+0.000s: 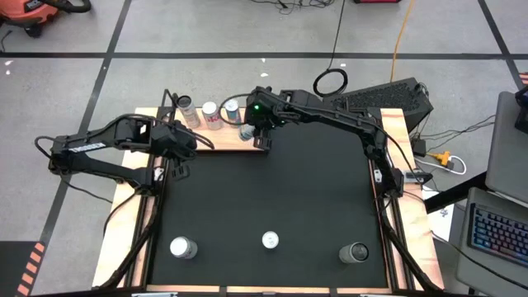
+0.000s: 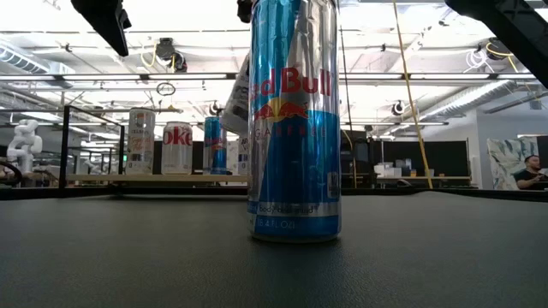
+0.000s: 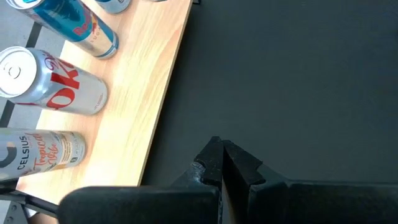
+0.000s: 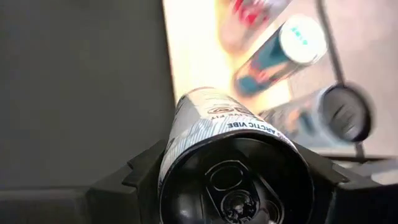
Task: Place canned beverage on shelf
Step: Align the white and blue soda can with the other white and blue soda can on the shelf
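The shelf (image 1: 216, 140), a light-wood board, lies along the far edge of the black mat (image 1: 272, 190). Four cans stand on it (image 1: 186, 106) (image 1: 212, 114) (image 1: 232, 110). In the left wrist view three of these are a Celsius (image 3: 37, 152), a Coke (image 3: 53, 84) and a blue Red Bull (image 3: 74, 25). My right gripper (image 1: 254, 128) hangs over the board's right end, shut on a white canned beverage (image 4: 211, 124) marked "Arctic Vibe". My left gripper (image 3: 222, 158) is shut and holds nothing, above the mat by the shelf's near edge. My right gripper pinches the can's side wall near its top end (image 4: 177, 155) between the two fingers (image 4: 134, 177), one on each side. It comes slanting down from the table's right. The can is tilted, lid (image 4: 236, 183) toward the wrist and base toward the shelf, lifted clear.
Three more cans stand on the mat near the front edge: one left (image 1: 182, 247), a Red Bull in the middle (image 1: 271, 240) that fills the low view (image 2: 294, 120), and one right (image 1: 355, 252). The mat's middle is free. Black uprights (image 2: 66, 145) edge the shelf.
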